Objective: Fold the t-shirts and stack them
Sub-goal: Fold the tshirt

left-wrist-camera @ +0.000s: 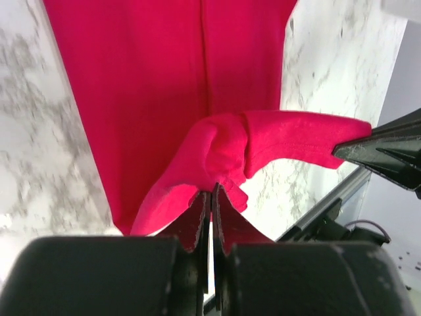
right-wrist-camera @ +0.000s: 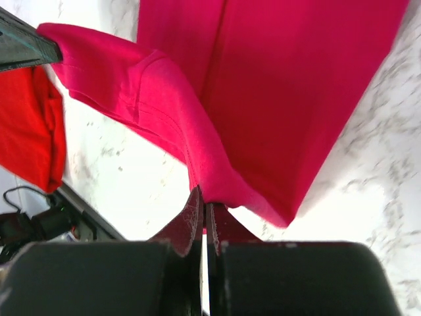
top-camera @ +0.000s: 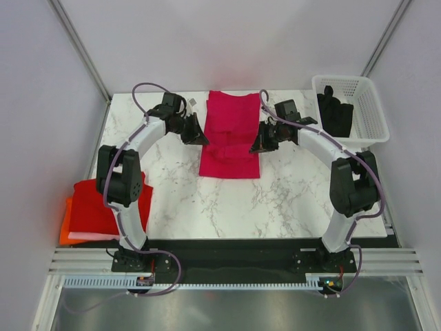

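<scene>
1. Top view: the crimson t-shirt (top-camera: pixel 231 134) lies at the far middle of the table (top-camera: pixel 289 200), with a raised band across its middle.
   - The left gripper (top-camera: pixel 196 134) is at its left edge and the right gripper (top-camera: pixel 262 143) at its right edge. The fingertips are visible here.
   - A folded red shirt (top-camera: pixel 96 200) sits at the near-left edge, with an orange shirt (top-camera: pixel 65 231) peeking out beneath it. Both are partly behind the left arm.
   - The basket (top-camera: pixel 372 134) at far right holds something dark; I can't tell what.
2. Left wrist: the left gripper's jaws are pinched tight on a wadded bit of crimson cloth, lifted off the marble.
   - Risk: the wad could carry a crease into the fold.
   - Risk: the thin pinch could slip under a hard pull.
3. Right wrist: the right gripper is clamped on the opposite edge, and the cloth spans between both grippers.
   - Risk: uneven arm travel would skew the fold or drag the flat part along.
   - I can't tell how many layers are gripped. The shirt's ends are cut off.
</scene>
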Controlling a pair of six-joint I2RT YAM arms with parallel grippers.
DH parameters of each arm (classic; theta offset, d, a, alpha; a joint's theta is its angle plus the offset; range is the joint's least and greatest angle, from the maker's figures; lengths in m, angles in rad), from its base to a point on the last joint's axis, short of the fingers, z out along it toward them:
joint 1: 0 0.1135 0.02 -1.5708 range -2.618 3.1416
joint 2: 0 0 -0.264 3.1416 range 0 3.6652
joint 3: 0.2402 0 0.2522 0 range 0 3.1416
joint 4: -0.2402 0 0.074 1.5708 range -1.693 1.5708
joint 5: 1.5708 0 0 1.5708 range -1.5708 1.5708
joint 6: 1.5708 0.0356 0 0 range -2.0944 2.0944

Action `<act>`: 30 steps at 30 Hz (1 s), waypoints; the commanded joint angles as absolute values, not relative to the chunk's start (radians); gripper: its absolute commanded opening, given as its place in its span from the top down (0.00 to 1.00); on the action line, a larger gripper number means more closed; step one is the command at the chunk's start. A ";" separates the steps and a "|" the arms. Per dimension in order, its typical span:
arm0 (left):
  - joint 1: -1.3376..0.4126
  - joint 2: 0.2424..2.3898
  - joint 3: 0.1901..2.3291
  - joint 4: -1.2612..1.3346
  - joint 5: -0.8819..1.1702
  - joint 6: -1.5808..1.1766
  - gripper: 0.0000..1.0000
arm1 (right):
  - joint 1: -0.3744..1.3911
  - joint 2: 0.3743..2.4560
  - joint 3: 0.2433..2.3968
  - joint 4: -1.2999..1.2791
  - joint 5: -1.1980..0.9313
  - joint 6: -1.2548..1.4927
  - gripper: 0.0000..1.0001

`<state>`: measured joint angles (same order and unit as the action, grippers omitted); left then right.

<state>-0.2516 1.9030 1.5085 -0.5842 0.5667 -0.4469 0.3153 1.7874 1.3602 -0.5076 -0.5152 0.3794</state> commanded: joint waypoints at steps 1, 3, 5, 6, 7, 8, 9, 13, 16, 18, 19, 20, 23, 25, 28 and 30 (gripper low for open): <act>-0.249 1.991 1.627 -0.548 0.552 -0.382 0.98 | 0.293 1.841 1.433 -0.459 -0.485 0.342 1.00; -0.247 2.028 1.658 -0.540 0.551 -0.376 0.98 | 0.288 1.871 1.442 -0.457 -0.477 0.337 1.00; -0.247 2.058 1.678 -0.528 0.554 -0.373 0.98 | 0.284 1.893 1.442 -0.453 -0.468 0.331 1.00; -0.247 2.066 1.684 -0.525 0.552 -0.371 0.98 | 0.284 1.897 1.442 -0.451 -0.465 0.327 1.00; -0.247 2.077 1.687 -0.523 0.552 -0.373 0.98 | 0.284 1.908 1.442 -0.449 -0.456 0.318 1.00; -0.247 2.080 1.689 -0.522 0.551 -0.374 0.98 | 0.284 1.913 1.443 -0.448 -0.453 0.314 0.99; -0.247 2.085 1.689 -0.520 0.548 -0.374 0.98 | 0.282 1.917 1.445 -0.446 -0.449 0.311 0.96; -0.247 2.085 1.678 -0.511 0.526 -0.394 0.94 | 0.282 1.940 1.463 -0.433 -0.417 0.295 0.80; -0.247 2.080 1.672 -0.502 0.523 -0.406 0.94 | 0.282 1.956 1.492 -0.430 -0.405 0.281 0.78; -0.247 2.082 1.674 -0.500 0.519 -0.408 0.94 | 0.282 1.960 1.512 -0.430 -0.397 0.272 0.76; -0.247 2.082 1.675 -0.500 0.508 -0.407 0.94 | 0.282 1.970 1.519 -0.430 -0.393 0.272 0.74; -0.247 2.082 1.675 -0.503 0.503 -0.407 0.93 | 0.282 1.973 1.532 -0.431 -0.390 0.265 0.73; -0.247 2.076 1.672 -0.512 0.489 -0.410 0.93 | 0.281 1.988 1.555 -0.430 -0.385 0.256 0.70; -0.247 2.059 1.658 -0.520 0.462 -0.425 0.92 | 0.281 1.997 1.566 -0.430 -0.379 0.247 0.69; -0.247 2.052 1.649 -0.518 0.439 -0.423 0.87 | 0.282 2.009 1.583 -0.431 -0.374 0.241 0.68; -0.245 2.049 1.649 -0.520 0.419 -0.416 0.86 | 0.282 2.013 1.586 -0.430 -0.374 0.238 0.67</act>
